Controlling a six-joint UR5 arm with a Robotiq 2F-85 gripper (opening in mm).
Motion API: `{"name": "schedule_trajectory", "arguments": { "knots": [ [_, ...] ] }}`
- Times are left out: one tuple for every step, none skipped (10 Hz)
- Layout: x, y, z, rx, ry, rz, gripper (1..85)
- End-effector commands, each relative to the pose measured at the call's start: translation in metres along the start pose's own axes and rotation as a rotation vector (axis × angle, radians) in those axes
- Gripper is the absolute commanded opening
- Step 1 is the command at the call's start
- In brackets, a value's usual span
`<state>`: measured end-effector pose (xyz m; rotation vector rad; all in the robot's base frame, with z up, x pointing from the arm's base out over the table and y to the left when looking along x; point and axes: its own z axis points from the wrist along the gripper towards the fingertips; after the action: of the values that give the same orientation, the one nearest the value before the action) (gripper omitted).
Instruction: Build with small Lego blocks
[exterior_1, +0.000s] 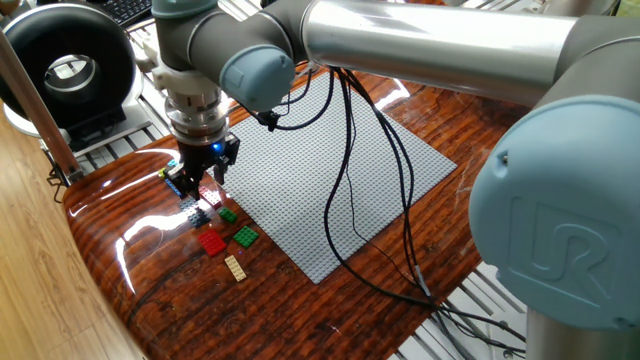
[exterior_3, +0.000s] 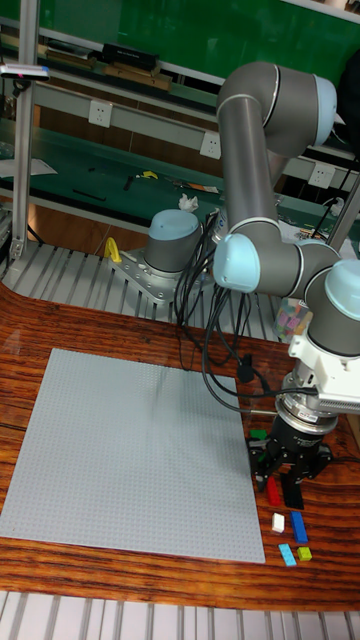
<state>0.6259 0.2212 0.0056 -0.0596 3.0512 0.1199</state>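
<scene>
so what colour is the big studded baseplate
Light grey baseplate, clearest in the tall fixed view.

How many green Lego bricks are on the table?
2 show clearly: one green brick beside the grey baseplate edge, and a smaller green brick just behind it, nearer the claw. More may hide under the claw.

The tool (exterior_1: 200, 178) hides some small Lego blocks (exterior_1: 212, 242) beneath it; its fingers are partly open.
</scene>
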Motion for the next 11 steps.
{"name": "schedule_trajectory", "arguments": {
  "knots": [
    [0.000, 0.003, 0.001, -0.016, -0.002, 0.009, 44.3],
    [-0.001, 0.003, 0.002, -0.016, -0.003, 0.007, 44.3],
    [-0.001, 0.003, 0.002, -0.014, -0.003, 0.007, 43.7],
    [-0.001, 0.003, 0.002, -0.012, -0.003, 0.007, 39.0],
    [-0.002, 0.002, 0.003, -0.008, -0.003, 0.009, 29.7],
    [-0.001, -0.001, 0.003, 0.001, 0.001, 0.019, 2.3],
    [-0.001, 0.001, 0.003, -0.006, 0.000, 0.017, 1.0],
    [-0.001, 0.003, 0.000, -0.013, 0.002, 0.010, 1.0],
    [0.003, 0.002, -0.010, -0.004, 0.017, 0.006, 1.0],
    [0.005, 0.004, -0.018, -0.012, 0.028, 0.008, 1.0],
    [0.005, 0.005, -0.022, -0.018, 0.031, 0.006, 1.0]
  ]
}}
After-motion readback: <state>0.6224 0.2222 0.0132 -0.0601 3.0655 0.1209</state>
